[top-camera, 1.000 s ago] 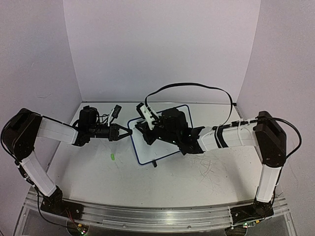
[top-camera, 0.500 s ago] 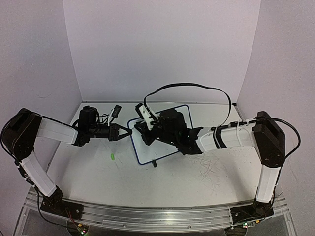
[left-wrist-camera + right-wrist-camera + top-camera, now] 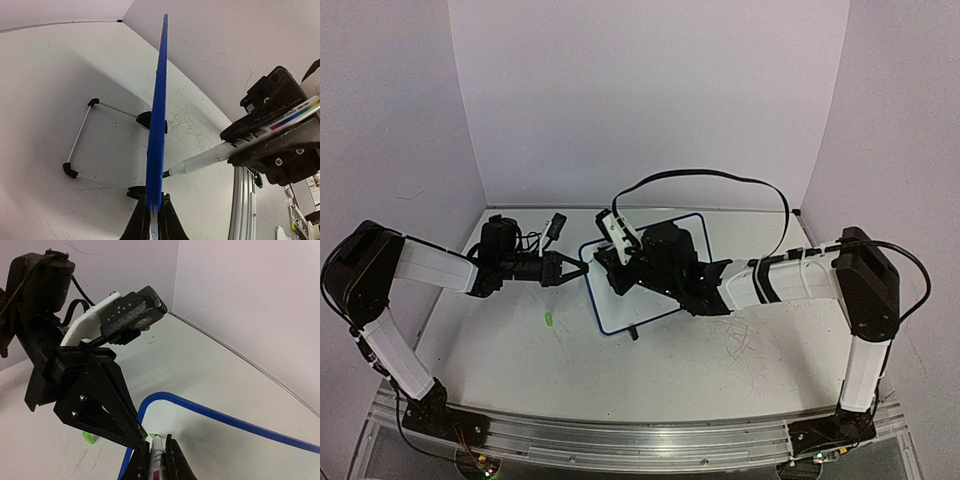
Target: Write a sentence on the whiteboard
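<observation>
We find the small white board with its thin blue frame (image 3: pixel 617 308) propped on a wire stand near the middle of the white table (image 3: pixel 670 370). Its left edge is pinched between the jaws of the left gripper (image 3: pixel 152 207), and a small green mark shows on the part of its face we can see. The right gripper (image 3: pixel 157 449) is clamped on a white, green-tipped marker (image 3: pixel 215 154), its tip right at the board's face near that corner. Pressing too hard could twist the board in that narrow grip, and drifting left could knock the marker against the left fingers.
</observation>
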Controlling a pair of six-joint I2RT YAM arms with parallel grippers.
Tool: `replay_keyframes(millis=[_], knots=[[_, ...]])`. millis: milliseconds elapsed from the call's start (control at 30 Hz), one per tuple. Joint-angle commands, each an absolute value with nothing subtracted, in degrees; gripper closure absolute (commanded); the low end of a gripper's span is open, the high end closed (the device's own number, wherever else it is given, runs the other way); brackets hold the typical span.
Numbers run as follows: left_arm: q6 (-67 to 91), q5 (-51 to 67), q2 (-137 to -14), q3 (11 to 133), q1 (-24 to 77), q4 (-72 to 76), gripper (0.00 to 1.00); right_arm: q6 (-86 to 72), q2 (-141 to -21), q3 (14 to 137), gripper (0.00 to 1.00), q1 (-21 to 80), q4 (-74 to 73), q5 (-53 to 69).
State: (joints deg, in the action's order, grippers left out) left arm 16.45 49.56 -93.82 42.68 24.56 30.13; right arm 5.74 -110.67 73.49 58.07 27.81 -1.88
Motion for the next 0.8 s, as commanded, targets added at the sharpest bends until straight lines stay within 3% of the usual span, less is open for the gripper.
replay_keyframes(millis=[0,767], knots=[[14.9,48.5,-91.8,42.6,24.3,31.4,1.0,5.2,-109.5,73.2,1.0,57.7,28.7,-6.8],[15.0,48.5,-91.8,42.6,24.3,31.3,1.0,4.8,-107.4,70.3,1.0,57.7,31.0,-10.5]])
